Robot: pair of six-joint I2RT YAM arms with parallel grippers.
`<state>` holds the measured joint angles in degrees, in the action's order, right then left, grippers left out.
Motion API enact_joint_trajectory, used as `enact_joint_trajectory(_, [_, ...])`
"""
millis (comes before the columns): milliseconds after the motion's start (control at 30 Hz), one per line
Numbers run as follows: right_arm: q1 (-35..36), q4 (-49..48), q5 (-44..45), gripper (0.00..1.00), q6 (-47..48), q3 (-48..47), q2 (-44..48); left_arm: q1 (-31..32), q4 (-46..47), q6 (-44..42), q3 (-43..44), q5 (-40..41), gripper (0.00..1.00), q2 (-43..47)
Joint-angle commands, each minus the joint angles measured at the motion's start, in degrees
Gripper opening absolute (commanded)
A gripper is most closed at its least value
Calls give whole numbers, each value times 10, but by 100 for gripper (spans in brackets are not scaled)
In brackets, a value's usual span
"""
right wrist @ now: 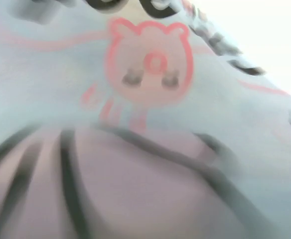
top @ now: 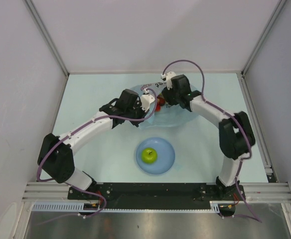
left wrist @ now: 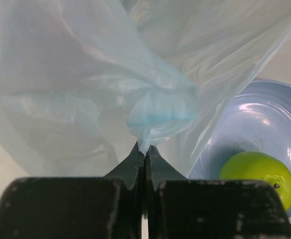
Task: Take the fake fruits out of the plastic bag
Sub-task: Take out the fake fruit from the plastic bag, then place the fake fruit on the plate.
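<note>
Nearest, about midway along the desk's [top: 95, 89] near edge and a little in from it: a round light-blue plate [top: 168, 149] with a green apple [top: 148, 155] lying on it, out of the bag and left of the plate's centre. From the left wrist, the same plate [left wrist: 265, 114] and apple [left wrist: 257, 174] low on the right, beyond the hanging plastic.

Further in, past the plate toward the far edge: the plastic bag [top: 173, 117], crinkly and pale blue, bunched under both arms around the middle of the desk's far half. Left pincer [top: 150, 102] reaching in from the left side – seen from its own wrist, left pincer [left wrist: 145, 152] pressed together on a gathered fold of the bag [left wrist: 85, 74], the film lifted and draping away above the tips.

Just beside it, a red fruit [top: 160, 103] showing between the two arms at the bag; kind not clear.

Furthest, the right pincer [top: 165, 94] over the bag from the far right. Right wrist view filled by blurred bag film [right wrist: 225, 124] very close – pink cartoon face, black lettering. No fingers in sight there, so cannot tell whether spread or pinching.
</note>
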<state>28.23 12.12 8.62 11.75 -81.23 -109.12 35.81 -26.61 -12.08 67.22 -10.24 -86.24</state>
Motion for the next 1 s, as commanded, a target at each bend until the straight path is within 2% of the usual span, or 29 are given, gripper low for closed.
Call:
enact_joint_trajectory(0, [3, 69, -143, 4, -21, 6, 173, -5, 20, -5, -15, 22, 0, 31])
enact_joint_trajectory(33, [3, 88, -165, 0, -17, 18, 193, -5, 21, -4, -17, 31, 0, 34])
enact_joint_trajectory(300, [-11, 145, -298, 0, 21, 201, 364, -10, 17, -5, -5, 60, 0, 35])
enact_joint_trajectory(433, [45, 150, -343, 0, 58, 260, 396, -12, 13, 23, 14, 62, 0, 25])
enact_joint_trajectory(533, [93, 107, -333, 0, 78, 323, 421, -13, 18, 33, 15, 60, 0, 24])
enact_joint_trajectory(667, [133, 49, -296, 0, 84, 359, 398, -14, 22, 26, 11, 73, 0, 21])
enact_joint_trajectory(967, [156, -59, -246, 0, 101, 361, 306, -13, 24, 23, -9, 55, 0, 43])
